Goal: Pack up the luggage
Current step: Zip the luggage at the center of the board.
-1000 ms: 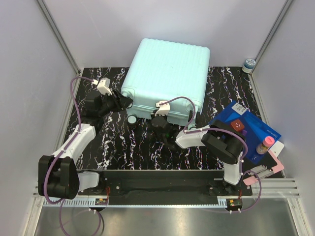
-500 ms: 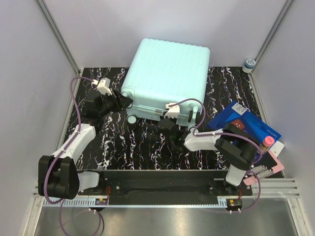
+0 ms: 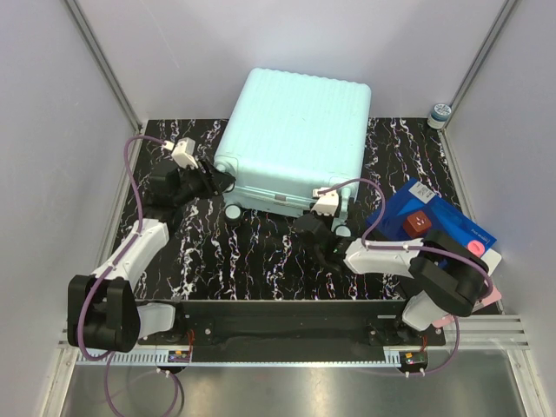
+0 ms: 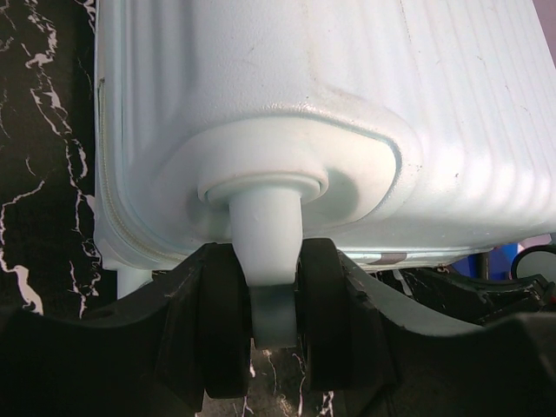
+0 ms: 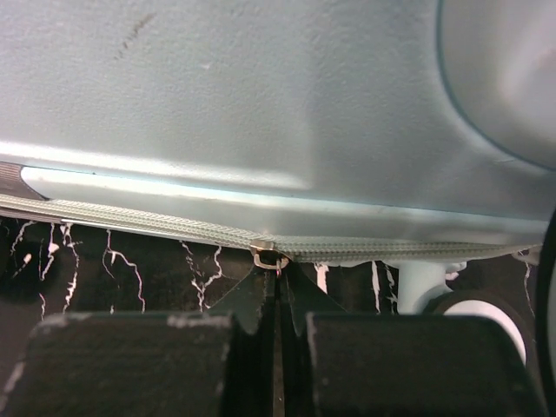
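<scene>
Clamps left tool (image 4: 268, 323) on wheel stem (image 4: 265, 230) of luggage (image 3: 294, 139) lying shut on desk (image 3: 252, 252) just ahead; pinches zipper pull (image 5: 269, 258) in closed right tool (image 5: 278, 300). Risks losing the small pull if dragged off-line.

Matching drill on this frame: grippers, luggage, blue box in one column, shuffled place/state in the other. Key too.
Column 1
1. left gripper
2. right gripper
3. luggage
4. blue box

Column 2
A. lies flat, ribbed shell up
B. on the right side of the top view
C. clamped around a wheel stem
D. pinched shut on the zipper pull

Pairs: 1-C, 2-D, 3-A, 4-B
</scene>
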You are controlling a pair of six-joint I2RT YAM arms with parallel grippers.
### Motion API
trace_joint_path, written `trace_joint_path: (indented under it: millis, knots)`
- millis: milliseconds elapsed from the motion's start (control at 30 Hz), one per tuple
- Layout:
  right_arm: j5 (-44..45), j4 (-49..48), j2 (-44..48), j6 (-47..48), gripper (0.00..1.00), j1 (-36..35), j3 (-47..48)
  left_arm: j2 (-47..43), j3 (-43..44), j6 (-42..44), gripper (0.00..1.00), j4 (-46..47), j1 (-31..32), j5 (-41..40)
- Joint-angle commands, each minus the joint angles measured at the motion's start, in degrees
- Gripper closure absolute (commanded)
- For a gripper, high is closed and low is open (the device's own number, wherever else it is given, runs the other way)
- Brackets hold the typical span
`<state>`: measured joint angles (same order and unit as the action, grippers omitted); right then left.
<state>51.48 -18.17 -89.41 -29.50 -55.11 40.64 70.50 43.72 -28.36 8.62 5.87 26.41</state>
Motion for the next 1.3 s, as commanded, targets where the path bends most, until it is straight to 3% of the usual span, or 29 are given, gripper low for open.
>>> trace_joint_path:
  millis: [0,233,367,467,500,533,633,700,900,967,1133,1200,1233,1267]
  knots:
    - [11.6,7.4,7.5,-5.5,1.0,0.2,-2.7,-2.4,1.5,2.2,1.0,2.5,-2.2,-0.7]
    - [13.7,12.3,13.1,-7.2,1.0,0.1,-6.2,-2.6,1.6,2.5,1.0,1.7,-2.6,-1.4]
    - [8.2,11.2,14.3,-2.0,0.96,0.2,-6.4,-2.6,1.8,3.0,1.0,1.6,-2.5,-1.4]
    - [0.1,8.7,13.9,5.7,0.77,0.2,-4.6,-3.2,1.5,3.0,1.0,1.7,-2.5,-1.5]
    - [-2.2,8.9,13.4,7.1,0.68,0.2,-4.0,-3.5,1.5,3.0,1.0,1.7,-2.4,-1.6]
    - [-4.6,9.4,13.2,9.3,0.43,0.2,-2.5,-3.6,1.5,3.0,1.0,1.7,-2.4,-1.8]
    - [-13.5,14.2,12.9,11.2,0.13,0.1,1.1,-3.9,2.1,3.0,1.0,1.0,-2.4,-2.5]
    - [-22.5,17.7,13.9,12.3,0.0,0.1,2.7,-3.5,2.4,3.3,1.0,0.2,-2.4,-3.2]
    - [-47.8,30.5,19.6,14.8,0.0,0.1,9.3,-3.3,4.7,3.9,1.0,-2.9,-2.5,-6.7]
    - [-51.3,34.0,21.3,15.1,0.0,0.0,12.0,-3.9,5.5,3.8,1.0,-3.8,-2.5,-9.1]
    - [-48.2,41.9,29.5,14.4,0.0,0.1,17.4,-6.1,7.5,3.0,0.94,-7.7,-2.6,-15.5]
    - [-46.5,43.0,33.0,14.4,0.0,0.1,19.8,-6.5,8.1,2.6,0.83,-8.4,-2.6,-17.2]
    - [-45.7,43.3,34.0,14.1,0.0,0.0,20.7,-6.6,8.8,2.6,0.72,-10.0,-2.6,-17.4]
    - [-43.9,43.7,35.1,13.9,0.0,0.1,21.6,-6.6,9.3,2.6,0.44,-10.6,-2.6,-17.6]
